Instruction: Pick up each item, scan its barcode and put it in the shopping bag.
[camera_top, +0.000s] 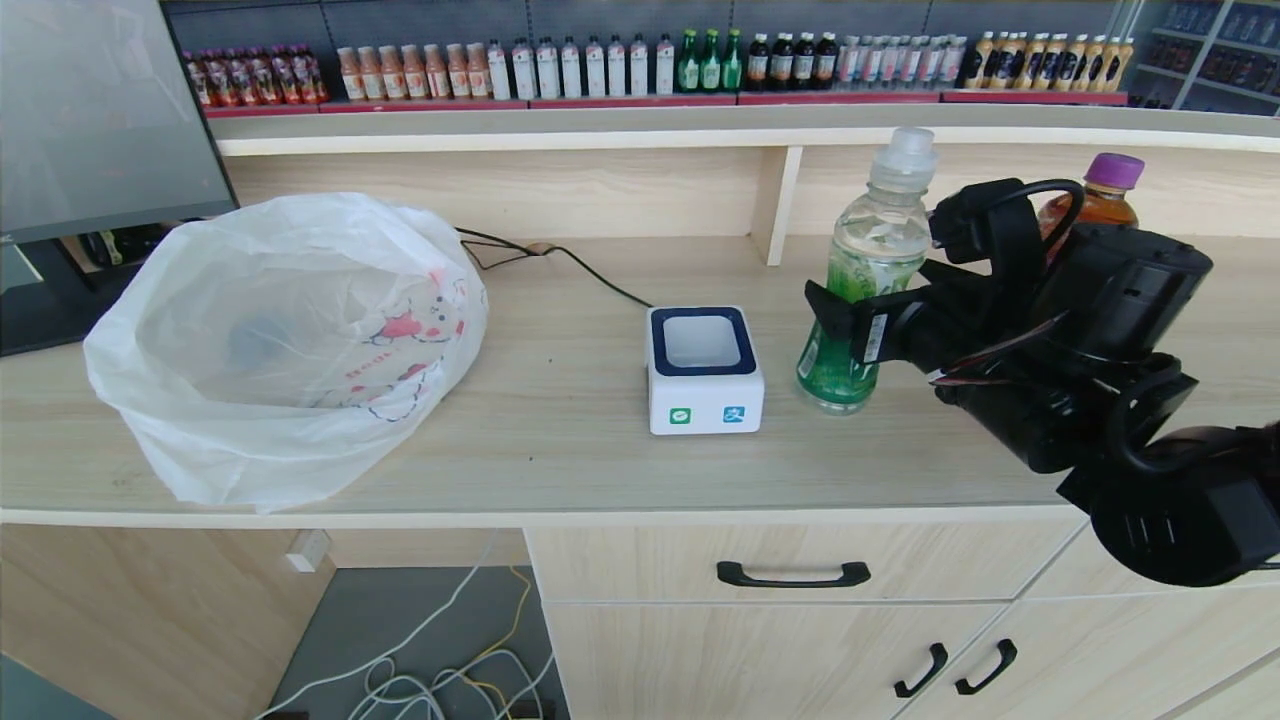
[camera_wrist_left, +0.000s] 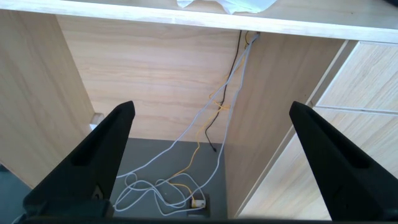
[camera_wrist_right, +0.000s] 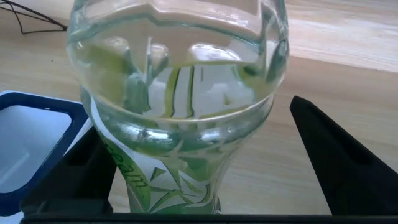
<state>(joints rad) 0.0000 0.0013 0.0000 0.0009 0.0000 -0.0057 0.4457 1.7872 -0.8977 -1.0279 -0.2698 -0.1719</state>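
Clear-liquid bottle (camera_top: 868, 262) btwn R fingers (camera_top: 832, 310)

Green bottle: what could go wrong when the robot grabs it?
The right gripper straddles the green bottle with a gap at one finger, so a lopsided squeeze might tip it toward the scanner close beside it. The arm could also bump the purple-capped bottle right behind it.
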